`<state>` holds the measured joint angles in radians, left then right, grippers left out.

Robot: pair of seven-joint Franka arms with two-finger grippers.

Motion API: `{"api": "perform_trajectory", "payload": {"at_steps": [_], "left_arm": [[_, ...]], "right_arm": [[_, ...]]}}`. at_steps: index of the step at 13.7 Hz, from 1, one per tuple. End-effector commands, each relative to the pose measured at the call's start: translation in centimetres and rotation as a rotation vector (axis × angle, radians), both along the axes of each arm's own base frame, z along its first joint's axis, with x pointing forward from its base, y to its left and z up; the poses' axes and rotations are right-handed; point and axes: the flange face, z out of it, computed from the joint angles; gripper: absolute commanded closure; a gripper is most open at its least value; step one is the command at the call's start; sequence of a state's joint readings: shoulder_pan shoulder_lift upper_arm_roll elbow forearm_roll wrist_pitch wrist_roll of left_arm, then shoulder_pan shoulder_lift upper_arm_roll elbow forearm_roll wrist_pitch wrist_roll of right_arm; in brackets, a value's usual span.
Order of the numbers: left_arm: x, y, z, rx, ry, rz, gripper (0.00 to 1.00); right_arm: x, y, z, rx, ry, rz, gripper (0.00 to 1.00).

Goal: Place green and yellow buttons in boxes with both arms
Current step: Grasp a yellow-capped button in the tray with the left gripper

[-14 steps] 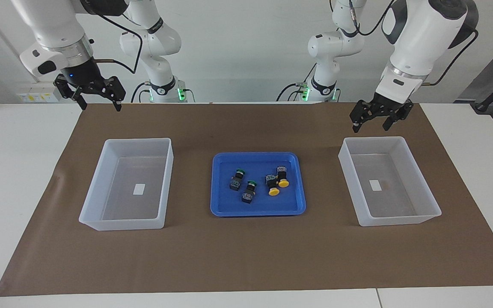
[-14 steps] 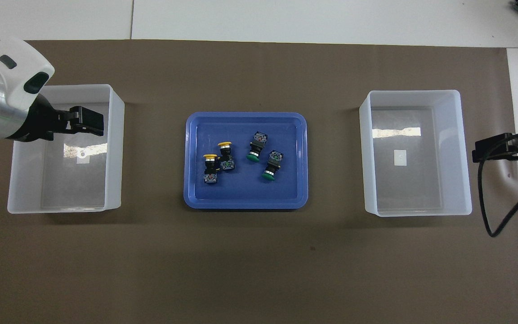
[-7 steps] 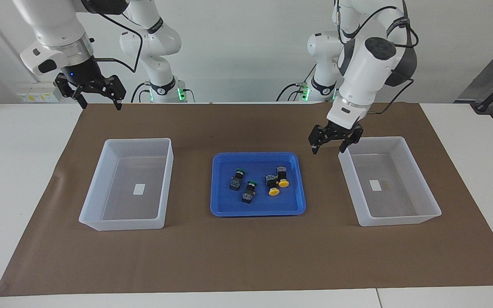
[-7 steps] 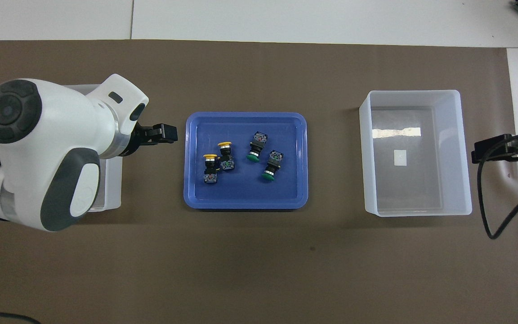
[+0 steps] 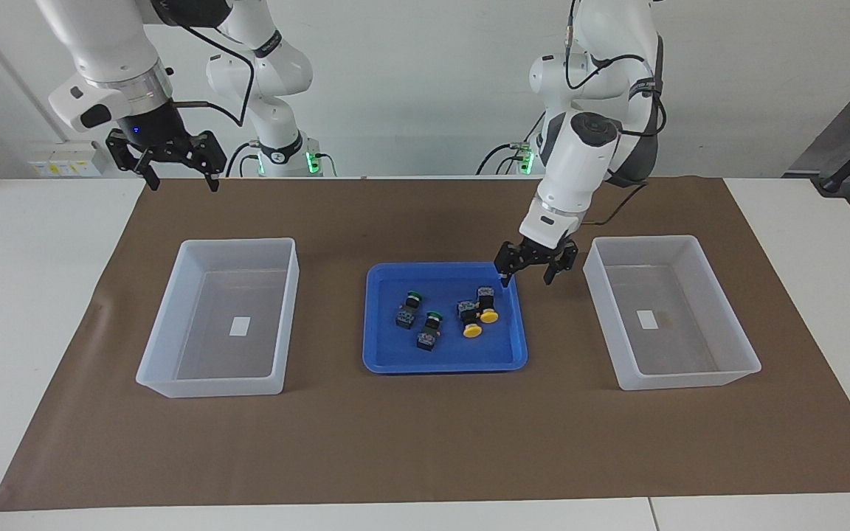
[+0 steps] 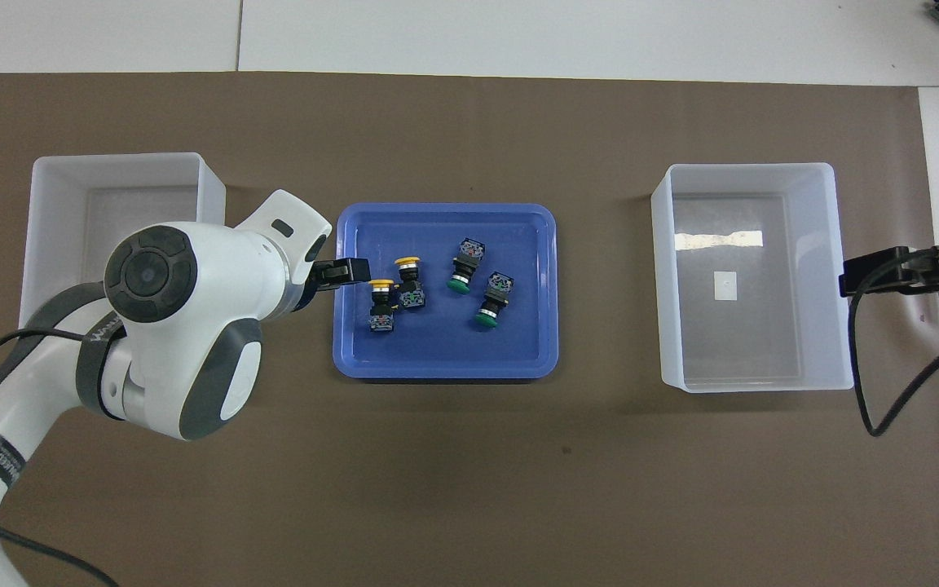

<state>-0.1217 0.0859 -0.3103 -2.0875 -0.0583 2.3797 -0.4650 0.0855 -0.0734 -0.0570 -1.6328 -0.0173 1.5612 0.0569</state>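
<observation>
Facing view first: all four buttons lie in the blue tray [image 5: 445, 363] at the middle of the brown mat [image 5: 425, 442] on the worktop [image 5: 26, 295], so nothing has been sorted yet. The two green buttons [image 5: 419, 318] sit toward 9 o'clock within the tray, the two yellow buttons [image 5: 478, 313] toward 3 o'clock, those two touching or nearly so. Both boxes look empty apart from a small white label each: one box [image 5: 174, 354] toward the right arm's end, the other box [image 5: 735, 354] toward the left arm's end. The left gripper [image 5: 536, 267] hangs with fingers spread over the tray's corner at about 1 o'clock, well above the rim and holding nothing. The right gripper [image 5: 178, 162] waits spread and empty, raised over the mat's edge at 11 o'clock from its box.

Overhead view next: the tray [image 6: 445, 363] holds the yellow buttons [image 6: 394, 295] at 9 o'clock and the green buttons [image 6: 478, 285] near its centre. The left gripper [image 6: 349, 272] comes over the tray's rim at 9 o'clock, close beside the yellow pair. The right gripper [image 6: 865, 277] shows at 3 o'clock, next to its box [image 6: 755, 379]; the other box [image 6: 54, 175] is partly covered by the left arm.

I judge the work barely begun: a first pick, probably of a yellow button, is being set up, and all four placements remain.
</observation>
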Motion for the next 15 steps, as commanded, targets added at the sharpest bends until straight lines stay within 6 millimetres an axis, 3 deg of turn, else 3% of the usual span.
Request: {"api": "perform_trajectory", "payload": {"at_steps": [1,8,11,15], "left_arm": [[-1.2,-2.0,-2.6,-0.017,0.0,-0.01,0.0],[-2.6,-5.0,-8.3,-0.025,0.035,-0.057,0.19],[-2.4,-5.1,-9.1,-0.03,0.034,-0.06,0.29],[-2.6,-5.3,-9.9,-0.026,0.048,-0.063,0.53]], "right_arm": [[-0.8,0.2,-0.1,0.028,-0.016,-0.008,0.0],[-0.8,0.2,-0.1,0.03,-0.016,-0.008,0.0],[-0.8,0.3,0.0,0.03,-0.017,-0.007,0.0],[-0.8,0.3,-0.1,0.03,-0.016,-0.007,0.0]]}}
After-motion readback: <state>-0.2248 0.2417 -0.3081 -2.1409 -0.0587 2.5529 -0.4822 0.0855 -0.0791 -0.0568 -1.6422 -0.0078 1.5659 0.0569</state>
